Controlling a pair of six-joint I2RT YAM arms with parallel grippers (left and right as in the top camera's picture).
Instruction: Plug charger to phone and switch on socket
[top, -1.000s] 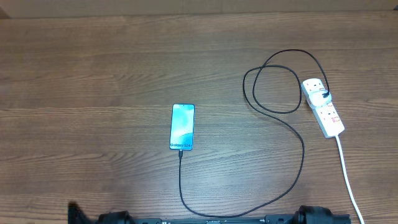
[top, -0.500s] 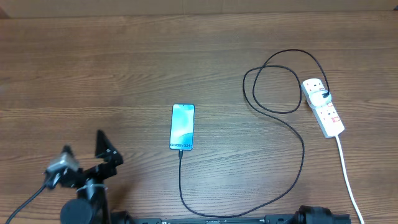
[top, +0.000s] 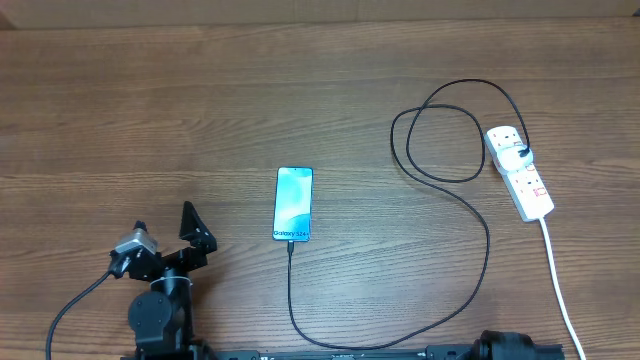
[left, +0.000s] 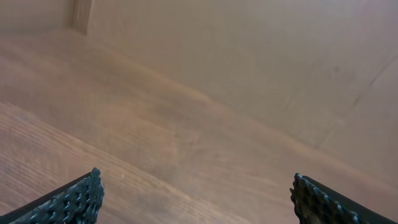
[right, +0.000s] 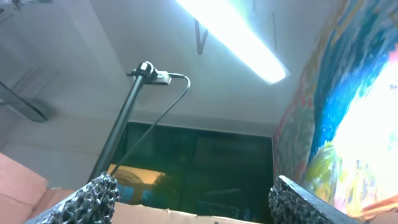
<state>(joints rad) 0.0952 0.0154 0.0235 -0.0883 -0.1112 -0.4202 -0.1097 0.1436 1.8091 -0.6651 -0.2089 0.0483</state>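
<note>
Phone (top: 293, 204) is lying flat, right of and slightly ahead of the left gripper (left: 196, 196), apart from it. Charger (top: 290, 290) tip is sitting at the phone's near edge, seating unclear. Socket (top: 520, 172) is lying well right of those jaws. Both jaws are gaping, gripping nothing; right gripper (right: 194, 193) is pointing up at a ceiling light (right: 230, 37). Risk: a finger nudging the phone across the smooth wood table (top: 100, 100), dragging the tip out.
</note>
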